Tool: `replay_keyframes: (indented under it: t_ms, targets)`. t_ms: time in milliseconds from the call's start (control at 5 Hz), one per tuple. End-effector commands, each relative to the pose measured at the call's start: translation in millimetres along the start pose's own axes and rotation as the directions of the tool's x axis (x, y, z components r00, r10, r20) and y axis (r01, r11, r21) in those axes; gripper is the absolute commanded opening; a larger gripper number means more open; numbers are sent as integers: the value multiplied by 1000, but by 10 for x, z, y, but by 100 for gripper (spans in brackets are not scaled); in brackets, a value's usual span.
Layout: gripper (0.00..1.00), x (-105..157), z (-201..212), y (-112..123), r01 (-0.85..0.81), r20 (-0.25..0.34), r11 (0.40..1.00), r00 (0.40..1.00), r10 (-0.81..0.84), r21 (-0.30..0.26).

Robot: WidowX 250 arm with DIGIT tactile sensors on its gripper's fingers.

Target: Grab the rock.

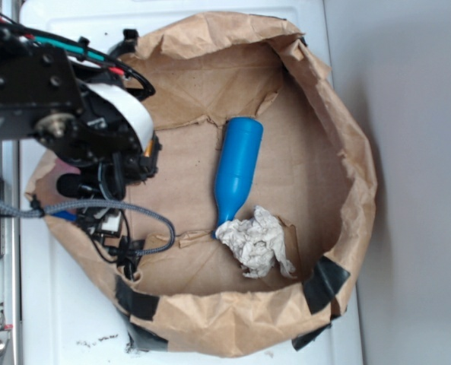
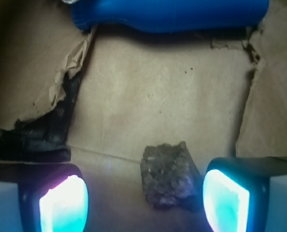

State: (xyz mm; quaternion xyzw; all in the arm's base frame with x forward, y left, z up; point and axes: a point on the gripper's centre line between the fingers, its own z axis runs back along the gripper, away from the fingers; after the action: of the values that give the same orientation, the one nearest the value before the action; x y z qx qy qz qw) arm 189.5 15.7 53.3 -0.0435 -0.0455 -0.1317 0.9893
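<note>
My pincer (image 2: 145, 200) hangs low over the brown paper floor with its two pads (image 2: 65, 205) spread wide apart, clamped on nothing. The rock (image 2: 168, 176) lies between them, closer to the right-hand pad in the wrist view, not touching either as far as I can tell. From the exterior view my arm (image 1: 65, 114) reaches in over the left edge of the paper bag (image 1: 339, 152), wrist pointing down. The bottle (image 1: 238, 167) lies on its side ahead of me, its neck by the paper wad (image 1: 257, 241).

Bare paper (image 2: 153, 96) betw rock (image 2: 168, 176) & bottle (image 2: 172, 14) (no obstacles)
</note>
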Motion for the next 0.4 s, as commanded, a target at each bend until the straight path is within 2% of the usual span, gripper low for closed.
replay_keyframes:
  t_ms: [0,200]
  targets:
    - [100,27,-132,120,-4,-27,999,1000,5,46]
    - [100,10,-331,192,-9,-65,997,998,14,83]
